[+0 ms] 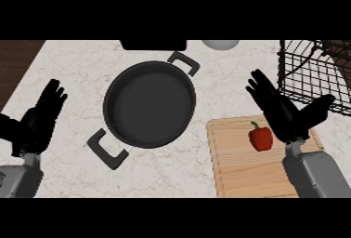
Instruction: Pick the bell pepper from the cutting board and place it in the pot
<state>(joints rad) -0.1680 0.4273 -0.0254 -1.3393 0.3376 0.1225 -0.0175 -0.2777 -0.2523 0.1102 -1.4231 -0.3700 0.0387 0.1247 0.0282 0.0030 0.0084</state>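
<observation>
A red bell pepper with a green stem lies on the wooden cutting board at the lower right. My right hand hovers just right of the pepper and above it, fingers straight and spread, thumb out to the right, holding nothing. A dark pot with two handles sits in the middle of the counter, nothing inside it. At the left edge my left hand rests open with its fingers up.
A black wire rack stands at the upper right, close behind my right hand. A grey round object and a dark block sit at the counter's far edge. Dark wood floor shows past the counter's left edge.
</observation>
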